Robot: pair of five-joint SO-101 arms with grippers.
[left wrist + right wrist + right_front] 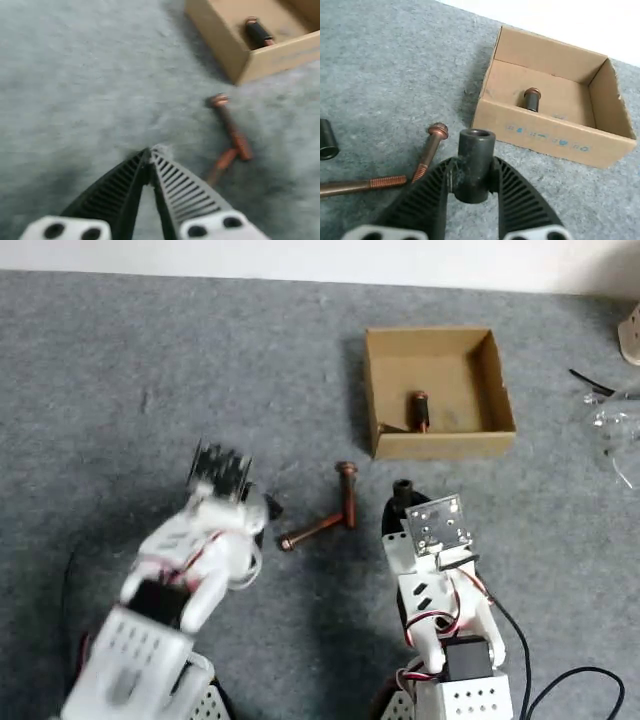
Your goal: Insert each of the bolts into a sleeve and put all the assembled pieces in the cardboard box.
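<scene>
One cardboard box (440, 446) at one o'clock is holding a finished piece (420, 412) while the left gripper (151, 151), jaws pressed together empty, is hovering at nine o'clock and the right gripper (473, 172) is clamping a sleeve (476, 150) upright, apparently for two bolts (347, 492) lying between them.

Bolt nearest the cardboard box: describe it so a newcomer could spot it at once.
Find the cardboard box on the grey carpet. Beside its near corner two copper bolts lie, tips close together. Yours is the bolt whose flanged head points toward the box; the other bolt slants away sideways.
</scene>
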